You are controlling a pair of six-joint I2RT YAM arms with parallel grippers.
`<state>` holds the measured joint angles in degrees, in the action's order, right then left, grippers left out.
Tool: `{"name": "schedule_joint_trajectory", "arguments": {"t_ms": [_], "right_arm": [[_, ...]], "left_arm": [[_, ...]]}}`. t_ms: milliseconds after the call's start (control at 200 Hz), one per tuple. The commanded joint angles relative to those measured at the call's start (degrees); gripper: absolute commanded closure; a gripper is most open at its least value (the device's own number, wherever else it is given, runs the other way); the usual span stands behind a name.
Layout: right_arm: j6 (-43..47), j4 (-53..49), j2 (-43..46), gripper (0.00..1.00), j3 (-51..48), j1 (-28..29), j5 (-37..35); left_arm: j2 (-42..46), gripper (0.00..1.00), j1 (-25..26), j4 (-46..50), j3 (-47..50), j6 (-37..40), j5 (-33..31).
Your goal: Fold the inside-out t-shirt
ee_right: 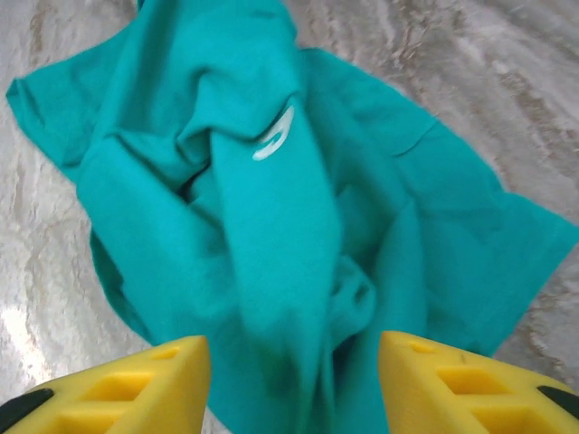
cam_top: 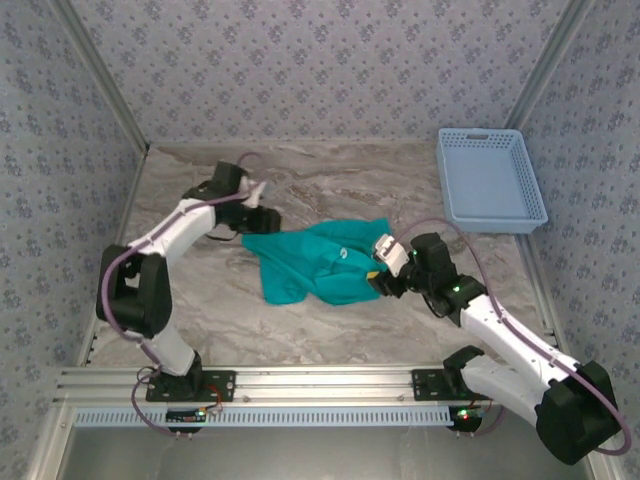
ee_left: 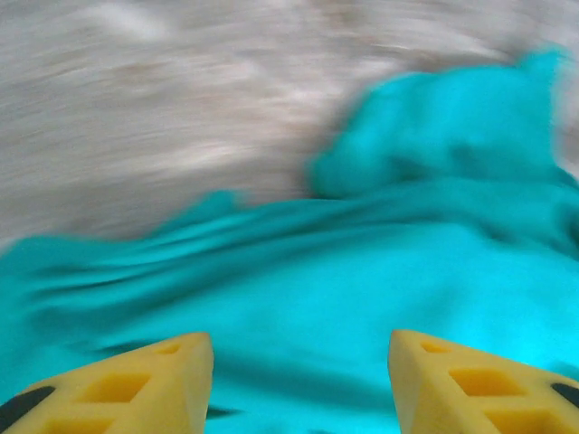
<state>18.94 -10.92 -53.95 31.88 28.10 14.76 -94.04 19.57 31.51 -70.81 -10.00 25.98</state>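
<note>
The inside-out t-shirt point(cam_top: 320, 262) lies crumpled in a teal-green heap on the marble table, mid-table. My left gripper point(cam_top: 262, 218) hovers at its upper left edge. In the blurred left wrist view its yellow fingers stand wide apart over the t-shirt point(ee_left: 362, 271), so the left gripper point(ee_left: 301, 362) is open and holds nothing. My right gripper point(cam_top: 385, 262) is at the shirt's right edge. The right wrist view has the right gripper point(ee_right: 294, 371) open above a raised fold of the t-shirt point(ee_right: 271, 208), whose small white tag point(ee_right: 274, 140) faces up.
A light blue plastic basket point(cam_top: 490, 180) stands at the back right of the table point(cam_top: 330, 170). Patterned walls close the table in at the back and both sides. A metal rail point(cam_top: 320, 382) runs along the near edge.
</note>
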Motion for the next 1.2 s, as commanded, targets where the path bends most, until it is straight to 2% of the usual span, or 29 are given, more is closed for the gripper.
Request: {"name": "schedule_joint_trajectory", "arguments": {"t_ms": [0,80,205,310,400,490,555,575,595,625,635,735,820,909,994,1089,1164,1194], "right_arm": [[-1.0,-2.3,-2.2,0.46,4.2,-0.2,0.5],[-0.1,0.4,-5.7,0.45,5.3,-0.1,4.4],[1.2,6.0,-12.4,0.45,6.8,-0.5,7.9],[2.9,5.1,-16.9,0.51,9.4,-1.0,10.8],[3.7,4.7,-17.9,0.62,10.0,-1.3,13.9],[4.4,5.3,-17.0,0.86,9.4,-1.6,14.7],[5.2,5.8,-15.9,0.95,8.9,-2.0,15.7],[5.3,5.9,-15.6,0.96,8.8,-2.1,15.8],[5.3,6.0,-15.3,0.97,8.8,-2.3,15.7],[5.3,6.0,-14.9,1.0,8.8,-2.6,15.4],[5.3,6.1,-14.7,1.0,8.8,-2.7,15.2],[5.5,5.6,-13.2,1.0,8.8,-4.0,13.5],[5.4,5.2,-11.9,1.0,8.6,-5.1,11.4],[3.3,4.0,-11.5,1.0,8.4,-6.2,5.0],[2.4,3.0,-11.1,1.0,6.6,-6.6,-0.3],[2.9,3.5,-11.0,1.0,3.0,-6.0,-1.6],[3.7,3.2,-11.0,1.0,1.2,-4.1,-0.9],[4.4,3.1,-10.8,1.0,0.6,-2.9,-0.3]], "left_arm": [[2.1,0.45,7.3,0.4,-0.2,2.9,4.6],[0.7,0.45,10.8,-2.7,0.0,5.7,6.9],[-2.9,0.44,13.4,-4.5,-0.7,9.8,4.6],[-7.1,0.42,15.2,-5.0,-2.9,12.5,5.2],[-10.3,0.42,16.2,-4.8,-4.8,13.8,7.1],[-12.8,0.44,16.5,-5.3,-5.6,13.8,3.1],[-13.6,0.54,16.2,-5.6,-6.2,13.8,2.0],[-13.6,0.63,16.0,-5.4,-6.5,13.9,2.0],[-13.4,0.75,15.8,-5.1,-6.9,13.9,1.8],[-12.7,0.96,15.3,-4.8,-7.3,13.7,1.1],[-12.4,1.0,15.0,-4.7,-7.4,13.6,0.9],[-6.1,1.0,10.4,-7.5,-5.2,10.0,1.8],[1.2,1.0,3.9,-13.8,0.4,5.0,3.7],[7.1,1.0,-4.1,-17.8,6.0,-1.1,7.6],[9.2,1.0,-9.6,-16.1,10.1,-3.2,8.2],[8.8,1.0,-12.1,-18.1,17.6,-8.4,6.9],[8.3,1.0,-11.9,-23.3,24.8,-13.0,7.2],[8.2,0.97,-11.5,-25.8,27.6,-14.3,7.9]]}}
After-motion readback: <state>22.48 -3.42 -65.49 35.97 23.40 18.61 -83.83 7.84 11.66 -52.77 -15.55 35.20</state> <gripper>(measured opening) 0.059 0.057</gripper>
